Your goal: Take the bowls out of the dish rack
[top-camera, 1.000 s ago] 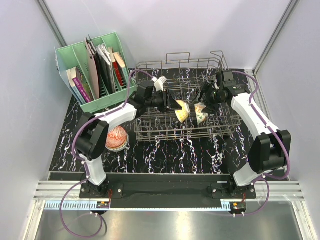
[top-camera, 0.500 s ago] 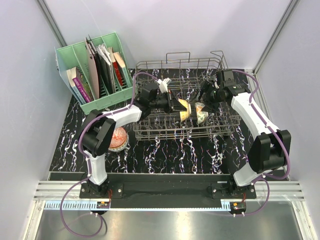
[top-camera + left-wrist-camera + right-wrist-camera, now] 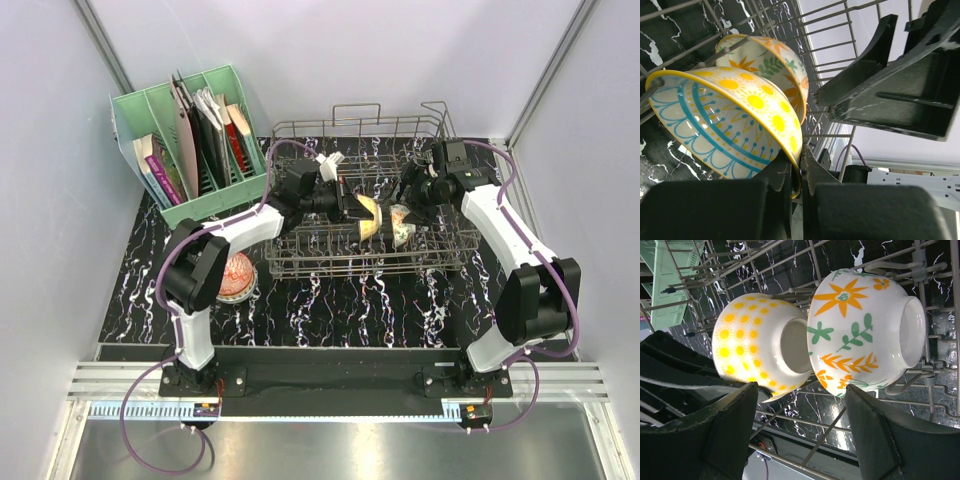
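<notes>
Pale grey walls (image 3: 330, 60) are closing in a black tabletop (image 3: 340, 300) veined with white, and we are looking down on it from above the two arms. Toward 12 o'clock from the tabletop's centre a large rectangular grey metal wire dish rack (image 3: 330, 262) is standing, with upright tines and handle loops. At its 10 o'clock a green plastic file holder (image 3: 205, 208) is carrying books and folders.

Inside the rack, near its middle, two bowls are standing on edge among the tines. One is the yellow-sun bowl (image 3: 725, 120), small, round and ceramic, white with yellow suns outside and blue arcs inside. At its 3 o'clock in the top view, just beside it, is the floral bowl (image 3: 860, 325), cream with orange flowers and green leaves. We cannot tell whether the two are touching.

The left tool (image 3: 797, 165) is reaching into the rack from 9 o'clock and is pinching the rim of the yellow-sun bowl, its fingers (image 3: 775, 177) closed tight on either face of the wall.

The right tool (image 3: 801, 390) is hovering at the floral bowl's 1 o'clock, jaws spread wide and gripping nothing.

Outside the rack, at its 8 o'clock, a red-pink patterned bowl (image 3: 238, 278) is sitting on the tabletop, partly hidden behind the left arm.
</notes>
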You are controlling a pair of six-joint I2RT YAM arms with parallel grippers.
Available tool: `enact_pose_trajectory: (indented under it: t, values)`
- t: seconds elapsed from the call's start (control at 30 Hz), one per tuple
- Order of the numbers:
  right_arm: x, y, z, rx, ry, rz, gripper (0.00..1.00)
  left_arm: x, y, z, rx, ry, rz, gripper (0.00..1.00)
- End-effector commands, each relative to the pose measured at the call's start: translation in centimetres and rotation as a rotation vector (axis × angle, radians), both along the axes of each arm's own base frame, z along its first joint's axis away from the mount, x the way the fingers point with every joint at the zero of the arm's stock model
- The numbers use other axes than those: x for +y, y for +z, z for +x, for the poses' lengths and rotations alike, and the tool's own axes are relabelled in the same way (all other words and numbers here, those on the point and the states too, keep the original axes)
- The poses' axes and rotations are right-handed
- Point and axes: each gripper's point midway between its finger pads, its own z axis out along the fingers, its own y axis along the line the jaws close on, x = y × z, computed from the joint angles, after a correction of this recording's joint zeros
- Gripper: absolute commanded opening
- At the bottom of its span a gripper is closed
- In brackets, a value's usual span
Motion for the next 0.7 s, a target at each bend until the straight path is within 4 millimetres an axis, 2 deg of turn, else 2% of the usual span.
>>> enact_pose_trajectory:
  t: [0.0, 0.2, 0.4, 0.67]
  values:
    - [0.1, 0.2, 0.6, -0.013, -0.019, -0.006, 0.78, 0.1, 8.2, 1.0, -0.217, -0.016, -0.105, 0.00]
    - [0.0, -0.2, 0.8, 0.005, -0.042, -0.008, 0.78, 0.1, 11.4, 0.9, -0.263, -0.022, -0.128, 0.00]
    - [-0.1, 0.5, 1.2, -0.016, -0.050, -0.012, 0.78, 0.8, 13.9, 0.7, -0.308, -0.011, -0.112, 0.00]
    - [0.0, 0.4, 1.6, -0.008, -0.059, -0.007, 0.78, 1.1, 13.9, 0.3, -0.297, -0.016, -0.086, 0.00]
